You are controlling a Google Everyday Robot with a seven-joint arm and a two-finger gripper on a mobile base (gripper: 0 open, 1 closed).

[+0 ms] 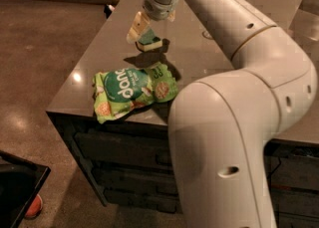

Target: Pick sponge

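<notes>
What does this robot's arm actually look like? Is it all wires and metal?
No loose wires show. The arm is a chain of thick, smooth, rounded cream-white tubes, dotted with small dark round holes, with thin dark seams at the joints. It narrows to a greyish wrist collar and a pale yellowish gripper, which is at the sponge on the far part of the table.
</notes>
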